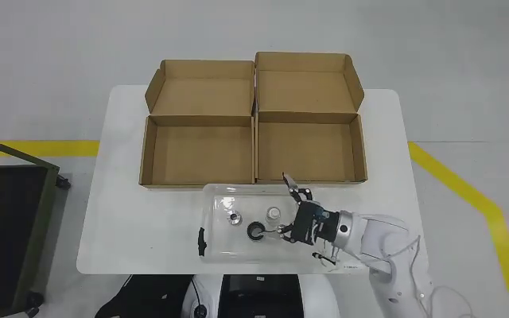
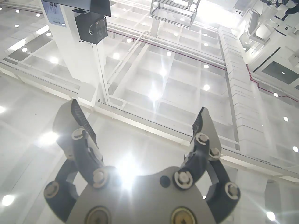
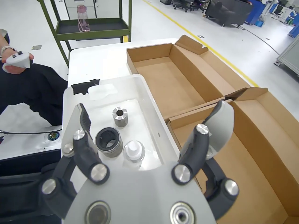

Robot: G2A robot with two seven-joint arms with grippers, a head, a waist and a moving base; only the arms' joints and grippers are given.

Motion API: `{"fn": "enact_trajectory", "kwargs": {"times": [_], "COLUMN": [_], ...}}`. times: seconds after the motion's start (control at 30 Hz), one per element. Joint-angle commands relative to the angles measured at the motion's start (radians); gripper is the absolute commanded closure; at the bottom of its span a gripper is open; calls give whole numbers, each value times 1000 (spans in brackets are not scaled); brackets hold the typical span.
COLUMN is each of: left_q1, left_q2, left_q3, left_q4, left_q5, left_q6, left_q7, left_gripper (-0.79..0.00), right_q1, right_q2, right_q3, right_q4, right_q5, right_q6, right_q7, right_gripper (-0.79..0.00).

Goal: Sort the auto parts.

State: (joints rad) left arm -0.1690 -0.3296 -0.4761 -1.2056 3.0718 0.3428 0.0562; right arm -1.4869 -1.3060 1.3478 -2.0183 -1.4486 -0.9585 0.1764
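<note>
While the right gripper (image 1: 287, 206) (image 3: 151, 107) is hovering wide open and holding nothing above the right end of the clear tray (image 1: 238, 188) (image 3: 149, 94), three parts are standing close together inside it: a metal cylinder with a dark bore (image 1: 235, 217) (image 3: 119, 116), a black-lined metal ring (image 1: 256, 231) (image 3: 109, 138) and what looks like a white plastic cap (image 1: 273, 214) (image 3: 133, 150). Two open cardboard boxes, the left box (image 1: 199, 151) and the right box (image 1: 306, 151), are sitting side by side just behind the tray on the white table (image 1: 127, 222). The left gripper (image 2: 138, 106) is pointing up at a ceiling, its jaws spread wide with nothing between them
</note>
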Motion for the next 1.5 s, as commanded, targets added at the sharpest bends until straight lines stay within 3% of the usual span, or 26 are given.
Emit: {"fn": "enact_trajectory", "kwargs": {"times": [0.0, 0.33, 0.77, 0.97, 1.03, 1.07, 1.3, 1.37, 1.47], "left_q1": [0, 0, 0, 0, 0, 0, 0, 0, 0], "left_q2": [0, 0, 0, 0, 0, 0, 0, 0, 0], "left_q3": [0, 0, 0, 0, 0, 0, 0, 0, 0], "left_q4": [0, 0, 0, 0, 0, 0, 0, 0, 0], "left_q5": [0, 0, 0, 0, 0, 0, 0, 0, 0], "left_q6": [0, 0, 0, 0, 0, 0, 0, 0, 0], "left_q7": [0, 0, 0, 0, 0, 0, 0, 0, 0], "left_gripper": [-785, -785, -785, -785, -785, -785, -785, -785, -785], "right_q1": [2, 5, 26, 29, 30, 30, 40, 45, 50], "right_q2": [5, 22, 36, 44, 47, 49, 57, 59, 63], "right_q3": [-8, -43, -76, -78, -78, -79, -90, -94, -99], "right_q4": [-5, 19, 96, 103, 106, 108, 122, 125, 126], "right_q5": [-45, -145, -122, -114, -112, -112, -112, -111, -107], "right_q6": [-4, 10, 37, 37, 37, 36, 40, 41, 42], "right_q7": [37, 89, 110, 132, 137, 140, 158, 160, 163], "right_gripper": [-785, -785, -779, -502, -459, -385, -342, -274, -92]}}
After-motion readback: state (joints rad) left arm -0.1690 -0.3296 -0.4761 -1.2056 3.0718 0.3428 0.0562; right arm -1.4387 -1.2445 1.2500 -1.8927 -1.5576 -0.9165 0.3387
